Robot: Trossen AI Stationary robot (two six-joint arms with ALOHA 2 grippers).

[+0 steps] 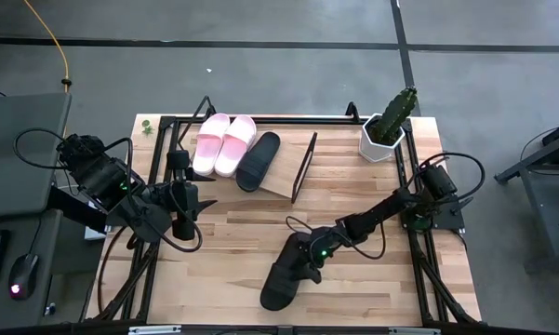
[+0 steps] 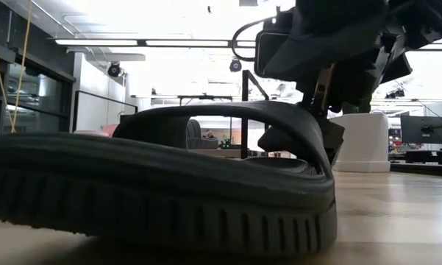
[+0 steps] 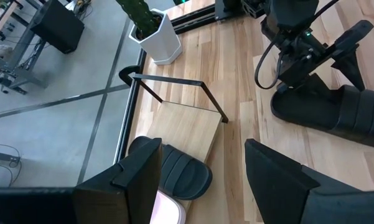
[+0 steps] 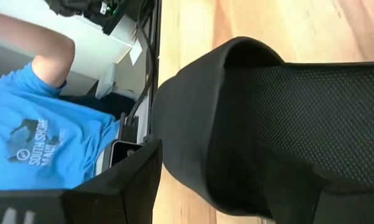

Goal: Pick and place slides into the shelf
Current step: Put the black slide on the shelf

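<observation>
Three slides already on the shelf at about eleven o'clock on the table: two pale pink slides side by side, one black slide just beside them toward the three o'clock side. Room for one more on the bare slanted board beyond that. Fourth black slide flat on the table at about six o'clock, well apart from the shelf, long axis running from seven o'clock up toward one o'clock.

Right tool directly over this slide, at its one o'clock end, spread wide; in the right wrist view one dark finger on each side of the broad strap, not yet pinched on it. Low view: tool coming down from above at the strap's far end, sole resting on the wood. Contact with the strap hard to confirm.

Left tool at about nine o'clock, just below the shelf's near corner, spread and holding nothing, waiting. Right arm clearly the nearer one to the loose slide.

Likely next need: close on the strap, lift, carry toward twelve o'clock into the free slot.

Surface: pale wooden planks edged by a black frame. White pot with a cactus at one o'clock. Grey floor around; a person in a blue shirt beyond the table edge.
</observation>
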